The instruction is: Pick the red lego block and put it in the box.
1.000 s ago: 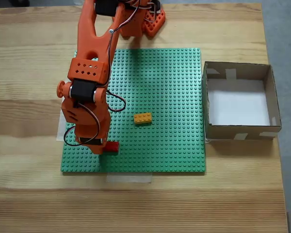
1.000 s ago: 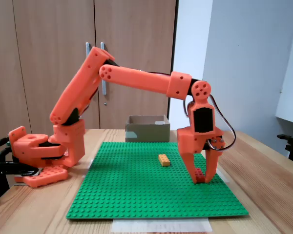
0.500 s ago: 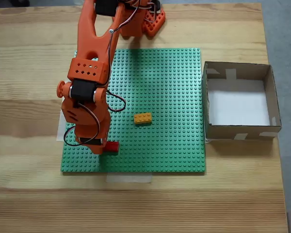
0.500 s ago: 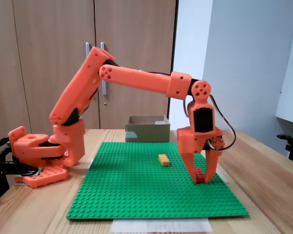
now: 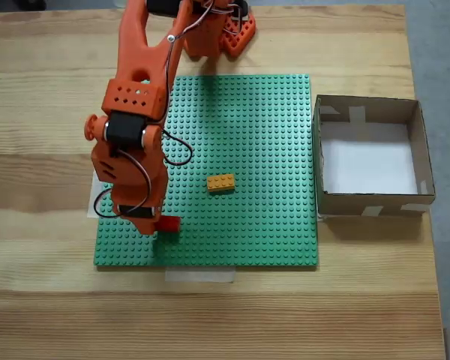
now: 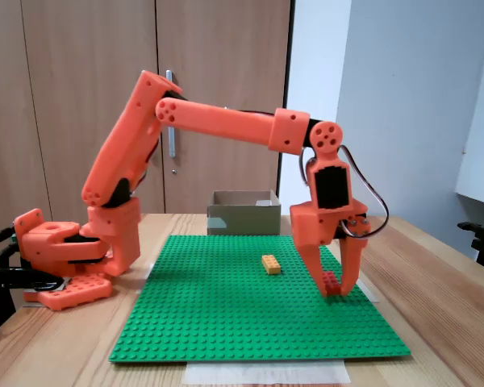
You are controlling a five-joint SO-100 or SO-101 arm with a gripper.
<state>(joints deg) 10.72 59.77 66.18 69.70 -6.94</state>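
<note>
A fixed view from the side showed the gripper [image 6: 336, 284] closed around the red lego block [image 6: 331, 282], the brick pinched between its two fingers and seemingly just lifted off the green baseplate [image 6: 250, 322], though whether it had fully cleared the studs could not be told. In the fixed view from above, the red lego block [image 5: 169, 223] peeked out beneath the gripper [image 5: 159, 225] near the baseplate's lower left corner, well apart from the box [image 5: 427, 161], which sat on the counter [image 5: 45, 300] touching or just beside the baseplate's right edge. The step in hand looked like the pick itself, with the carry not yet begun. The next move would call for raising the brick high enough to pass over the near cardboard wall, then swinging across the whole plate to the right. The orange-yellow brick [image 5: 220, 182] lay near the middle of the plate, close to that path, so height would matter there too. The plate was otherwise open, and the box's white floor offered plenty of room for a drop.
</note>
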